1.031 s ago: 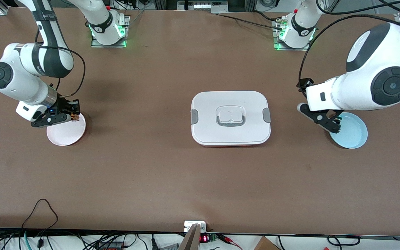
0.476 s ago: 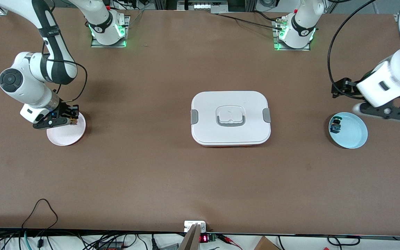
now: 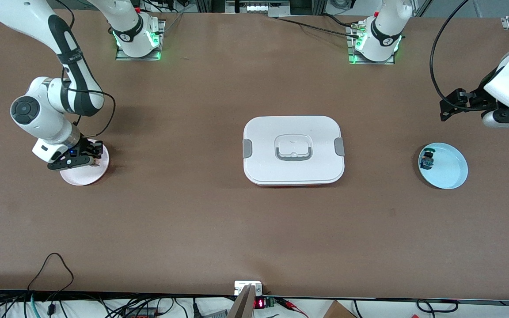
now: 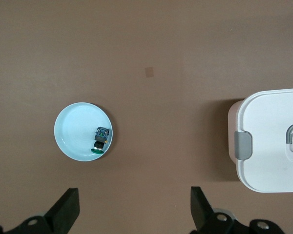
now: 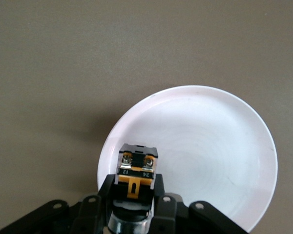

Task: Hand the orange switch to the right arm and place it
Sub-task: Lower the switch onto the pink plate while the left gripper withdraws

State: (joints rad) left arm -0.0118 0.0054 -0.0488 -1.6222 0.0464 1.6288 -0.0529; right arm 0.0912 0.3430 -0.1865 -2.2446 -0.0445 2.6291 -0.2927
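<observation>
The orange switch [image 5: 137, 170] is held between the fingers of the right end effector [image 5: 133, 204], its terminal face with screws and an orange tab turned toward the wrist camera. It is carried just over the rim of the pink plate [image 3: 87, 174] at the right arm's end of the table [image 3: 192, 229]; in the right wrist view that plate appears white and bare [image 5: 210, 156]. Contact between switch and plate cannot be made out, so placing is judged to be not yet done

In the middle of the table a white lidded container [image 3: 293, 150] is seen, well apart from both plates. At the left arm's end a light blue plate [image 3: 451, 172] holds a small blue-and-green component [image 3: 427, 160]. The left end effector [image 4: 134, 212] is raised over bare table near that plate, its fingers spread wide and holding nothing; that arm is judged to be waiting

The main risk is judged to lie in the release point: the switch hangs over the plate's edge rather than its middle, so if it is let go there it could strike the rim, tip, and roll onto the table. A drop from height could likewise make the boxy body bounce out
</observation>
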